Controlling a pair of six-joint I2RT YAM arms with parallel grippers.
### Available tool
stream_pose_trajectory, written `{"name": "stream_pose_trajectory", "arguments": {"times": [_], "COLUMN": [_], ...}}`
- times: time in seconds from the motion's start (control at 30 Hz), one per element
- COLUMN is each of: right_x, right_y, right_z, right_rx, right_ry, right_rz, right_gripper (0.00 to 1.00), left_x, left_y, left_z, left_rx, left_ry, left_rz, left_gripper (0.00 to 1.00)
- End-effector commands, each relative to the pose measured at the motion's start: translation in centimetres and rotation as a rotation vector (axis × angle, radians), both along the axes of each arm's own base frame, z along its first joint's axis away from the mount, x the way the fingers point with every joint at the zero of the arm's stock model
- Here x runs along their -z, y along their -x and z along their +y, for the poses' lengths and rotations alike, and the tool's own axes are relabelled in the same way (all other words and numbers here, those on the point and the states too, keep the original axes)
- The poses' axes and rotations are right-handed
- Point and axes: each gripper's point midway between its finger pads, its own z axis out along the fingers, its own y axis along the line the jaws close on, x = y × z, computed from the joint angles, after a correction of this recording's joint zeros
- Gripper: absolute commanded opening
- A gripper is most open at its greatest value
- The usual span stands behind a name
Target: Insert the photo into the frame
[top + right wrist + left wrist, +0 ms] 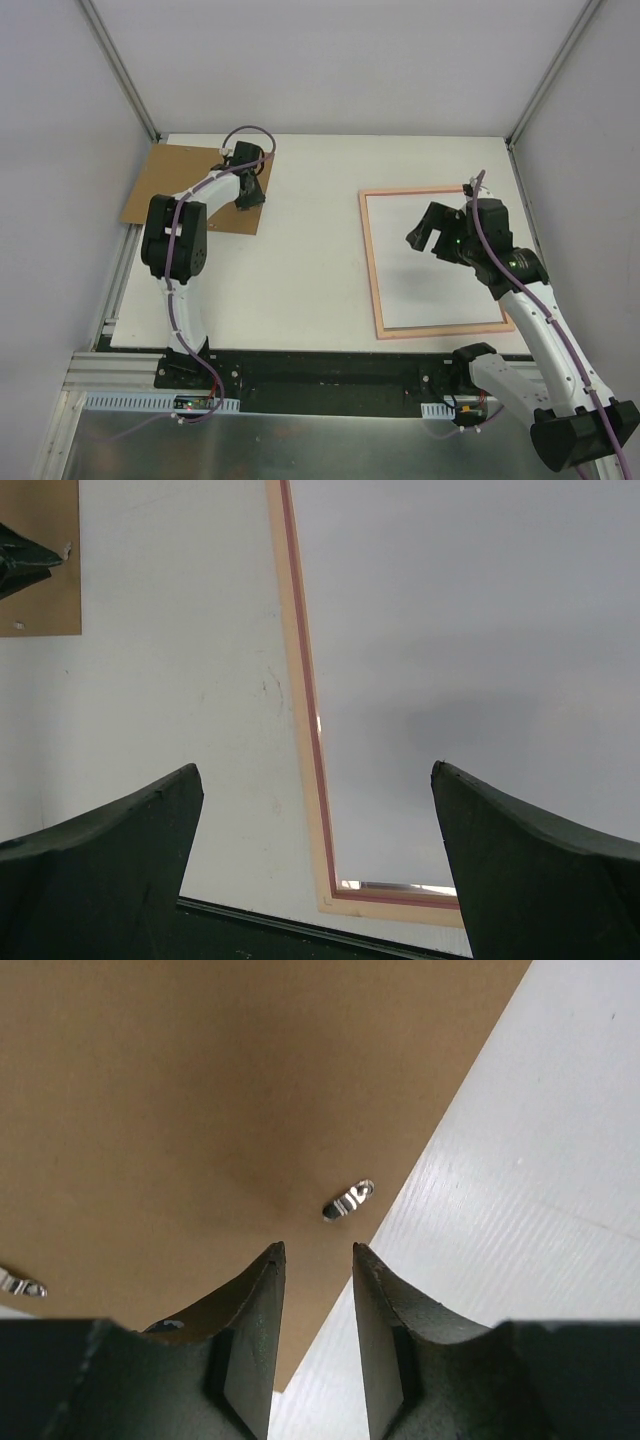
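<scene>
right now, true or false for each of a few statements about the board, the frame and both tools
1. The flat brown cardboard board lies at the table's far left. True.
2. The thin salmon-pink rectangular frame stands upright. False: it lies flat on the white table, on the right.
3. The right tool hangs wide open above the frame. True.
4. The left tool grips the frame. False: it is over the board's right edge, holding nothing.
</scene>
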Motion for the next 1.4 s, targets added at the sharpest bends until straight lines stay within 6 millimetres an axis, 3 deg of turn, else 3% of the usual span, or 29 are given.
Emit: {"name": "stream_pose_trajectory", "arguments": {"times": [0.0,0.17,0.43,0.73,1.37], "right_x": [-0.7,-0.4,-0.2,-0.1,-0.4], "right_y": [-0.2,-0.2,-0.3,-0.2,0.3], "right_z": [0.5,0.5,0.9,1.0,1.1], "right_rx": [-0.030,-0.032,-0.036,-0.032,-0.032], "right_ry": [0.002,0.012,0.010,0.009,0.001], "right_rz": [-0.038,-0.030,-0.026,-0.026,-0.039], "right_gripper": [0.99,1.00,1.00,1.00,1.00], "left_x": [-0.6,-0.2,1.3,3.0,3.9], "left_y": [-2.0,-3.7,-3.9,-2.4,-0.6], "left_z": [0.8,0.5,0.3,-0.7,-2.4], "left_rx": [0.035,0.062,0.106,0.126,0.202], "left_ry": [-0.026,0.019,0.027,0.075,0.064], "left_rz": [-0.007,-0.008,0.030,0.085,0.130], "left_gripper": [0.33,0.33,0.36,0.34,0.32]}}
